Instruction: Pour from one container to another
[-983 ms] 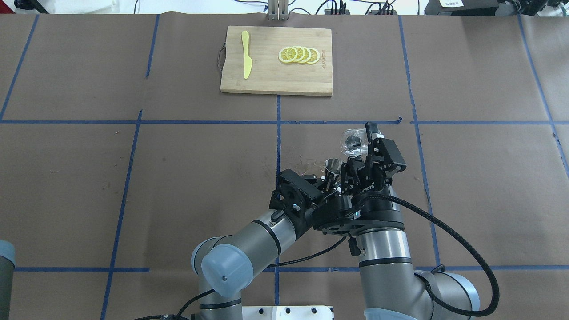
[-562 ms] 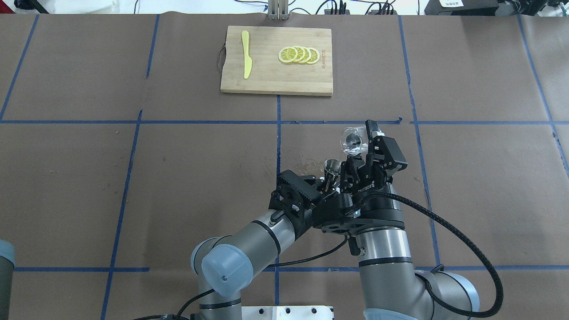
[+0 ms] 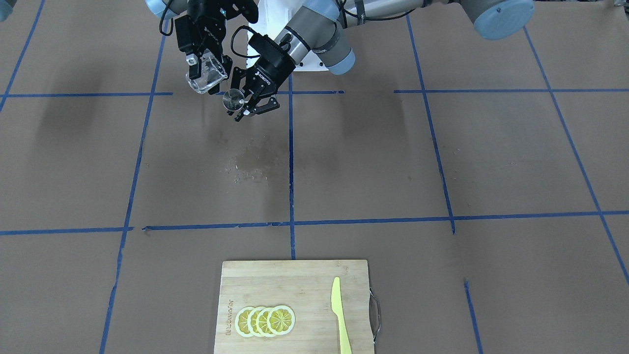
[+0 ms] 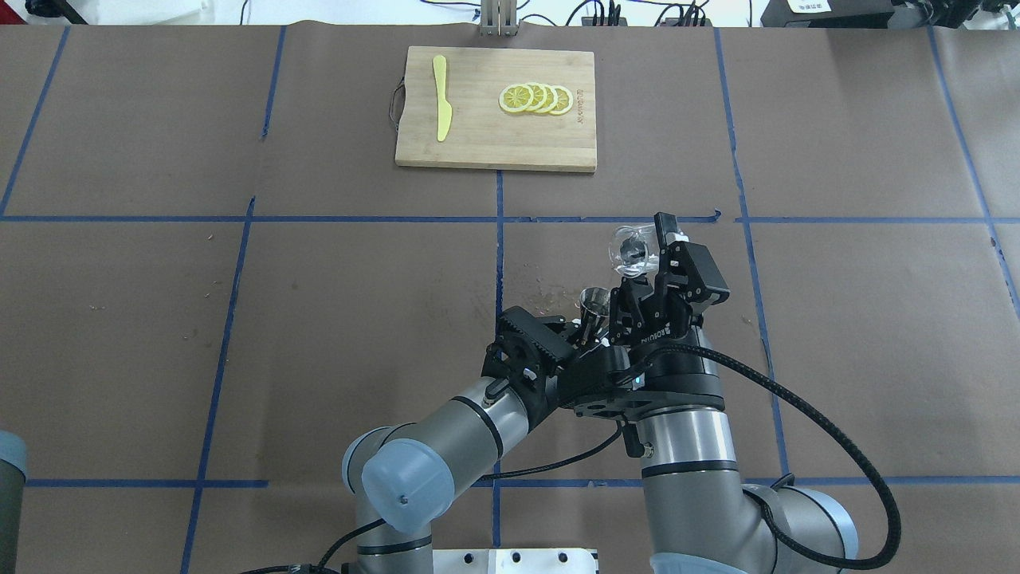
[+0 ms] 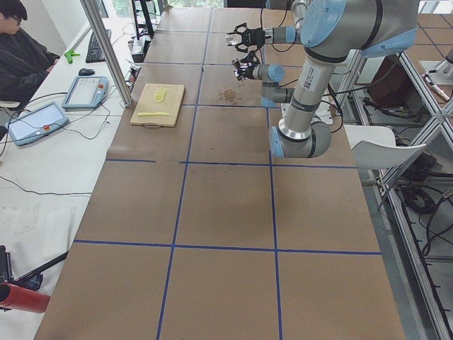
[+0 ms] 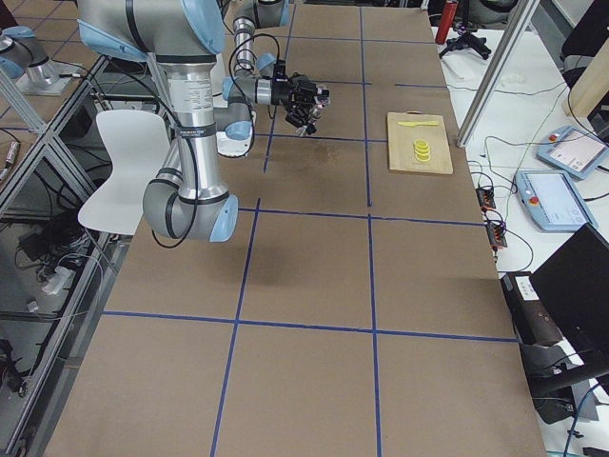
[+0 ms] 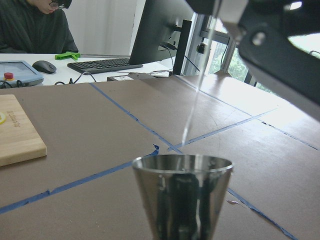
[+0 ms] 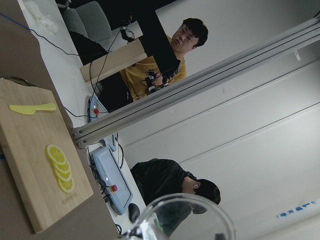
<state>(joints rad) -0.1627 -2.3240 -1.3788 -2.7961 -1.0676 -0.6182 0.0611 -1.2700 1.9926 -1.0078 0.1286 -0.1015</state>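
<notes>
The clear glass cup hangs tilted above the table, with my right gripper shut on it; it also shows in the front view as the glass cup in the right gripper. Just below and beside the cup's lip is the steel jigger, upright, with my left gripper shut on its waist. In the left wrist view a thin clear stream falls toward the jigger. The cup's rim fills the bottom of the right wrist view.
A wooden cutting board lies at the far centre with lemon slices and a yellow knife. Wet spots mark the brown paper under the grippers. Blue tape lines cross the table. Operators sit beyond the far edge.
The right gripper and the cup have barely moved. The left gripper and the jigger have barely moved.
</notes>
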